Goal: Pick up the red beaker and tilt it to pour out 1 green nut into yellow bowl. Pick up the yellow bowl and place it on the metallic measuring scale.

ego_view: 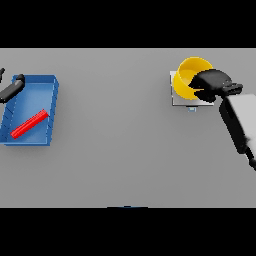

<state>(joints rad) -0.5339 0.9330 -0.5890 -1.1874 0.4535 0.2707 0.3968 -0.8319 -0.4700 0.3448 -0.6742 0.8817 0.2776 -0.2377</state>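
Observation:
The yellow bowl (189, 75) sits tilted over the metallic measuring scale (181, 98) at the far right of the table. My right hand (214, 84) is on the bowl's right side, fingers curled round its rim. The red beaker (29, 124) lies on its side inside the blue tray (50, 86) at the far left. My left hand (13, 88) rests over the tray's upper left corner, fingers relaxed and holding nothing. No green nut shows; the bowl's inside is partly hidden by my right hand.
My right forearm (239, 122) slants in from the lower right edge. A wide stretch of grey table (120, 125) lies between the tray and the scale.

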